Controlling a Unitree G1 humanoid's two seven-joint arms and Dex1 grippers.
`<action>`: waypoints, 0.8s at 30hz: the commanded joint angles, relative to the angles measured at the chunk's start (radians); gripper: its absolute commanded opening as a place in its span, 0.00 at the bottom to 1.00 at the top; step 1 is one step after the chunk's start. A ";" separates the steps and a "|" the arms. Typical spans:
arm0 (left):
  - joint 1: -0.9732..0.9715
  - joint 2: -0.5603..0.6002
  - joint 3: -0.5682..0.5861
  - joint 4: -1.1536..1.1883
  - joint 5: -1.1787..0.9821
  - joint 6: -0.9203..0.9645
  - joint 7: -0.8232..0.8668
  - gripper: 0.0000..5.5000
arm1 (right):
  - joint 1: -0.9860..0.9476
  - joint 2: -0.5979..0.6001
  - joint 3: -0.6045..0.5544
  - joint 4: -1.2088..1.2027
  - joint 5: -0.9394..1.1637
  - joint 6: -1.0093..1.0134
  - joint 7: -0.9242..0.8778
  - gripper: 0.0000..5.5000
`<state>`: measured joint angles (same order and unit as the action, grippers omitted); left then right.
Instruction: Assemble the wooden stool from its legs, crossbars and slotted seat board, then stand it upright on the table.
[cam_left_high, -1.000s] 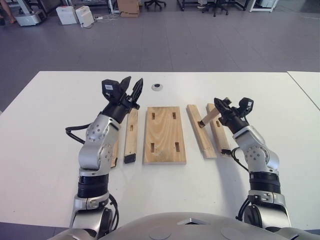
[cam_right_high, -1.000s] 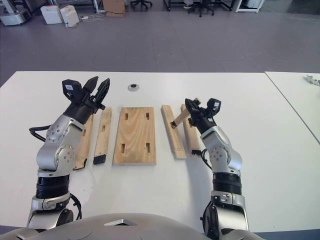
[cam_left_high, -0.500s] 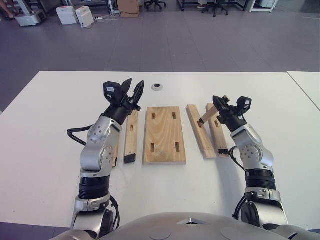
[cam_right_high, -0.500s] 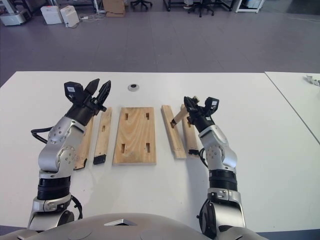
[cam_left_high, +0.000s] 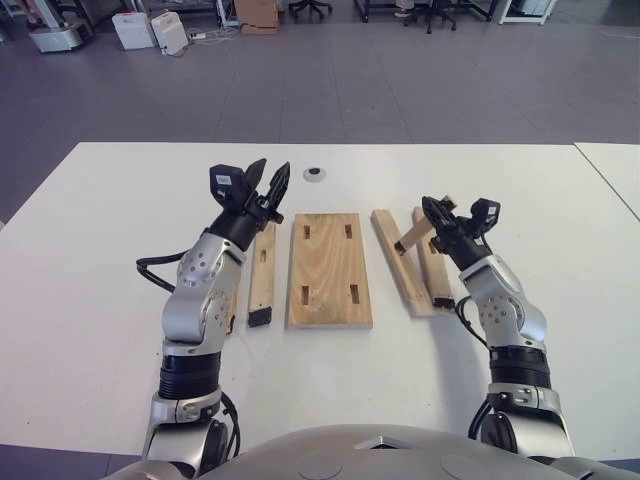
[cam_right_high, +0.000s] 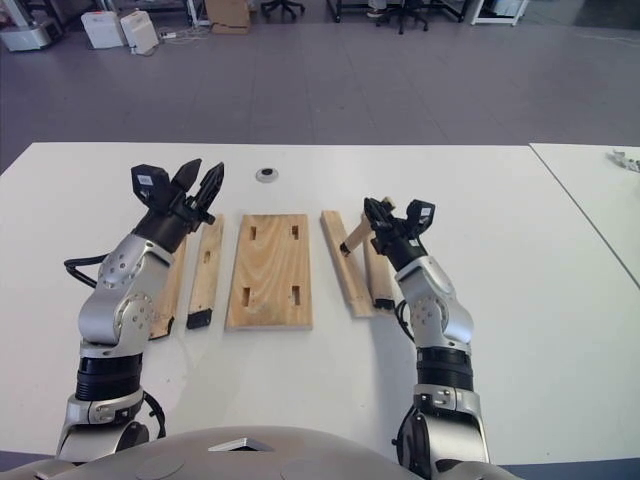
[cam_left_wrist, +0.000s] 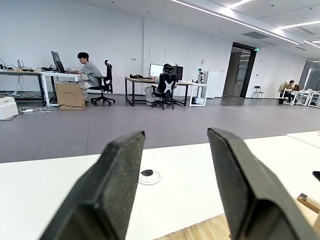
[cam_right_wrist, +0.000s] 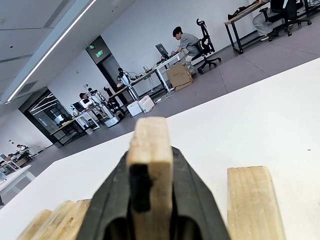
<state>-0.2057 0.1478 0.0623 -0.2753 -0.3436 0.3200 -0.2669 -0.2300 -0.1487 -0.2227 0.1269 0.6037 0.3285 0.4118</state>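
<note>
**Right pincer clamped on a short bar, left pincer partly open over the slats**

Your right pincer is closed on a short wooden bar, gripping it near its upper end. From the fingers the bar slants down toward the middle of the table. Its dark lower tip sits over the inner slat, and you cannot tell whether it touches. That slat lies just inboard of the pincer. The outer slat runs from under the pincer back toward the robot, with a black cap on its near end.

Your left pincer is partly open with nothing between its fingers. It is raised above the far end of a slotted slat, which also ends in a black cap on the robot's side. One more slat lies just outboard of that one, partly under the left arm.

The seat board lies flat on the white table between your two pincers, just inboard of each. It has four small slots cut in its face.

A round grey disc sits in the tabletop just past the left pincer's tips. Far beyond the table a cardboard box stands on the floor, and you cannot see what it holds.

A white label sits on the left pincer's body, with print too small to read.
</note>
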 joint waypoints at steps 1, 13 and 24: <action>0.011 -0.001 -0.008 0.007 0.011 -0.006 0.001 0.42 | 0.030 -0.024 0.027 -0.015 -0.063 -0.014 0.002 0.07; -0.002 0.012 -0.026 0.021 0.031 -0.013 -0.012 0.42 | 0.132 -0.149 0.162 0.281 -0.336 -0.363 0.164 0.07; -0.013 0.008 -0.038 0.038 0.047 -0.022 -0.026 0.42 | -0.002 -0.188 0.133 0.113 -0.261 -0.255 0.183 0.24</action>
<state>-0.2068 0.1581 0.0269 -0.2454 -0.3044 0.3111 -0.2952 -0.1931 -0.3103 -0.0942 0.2651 0.3580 0.0209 0.6181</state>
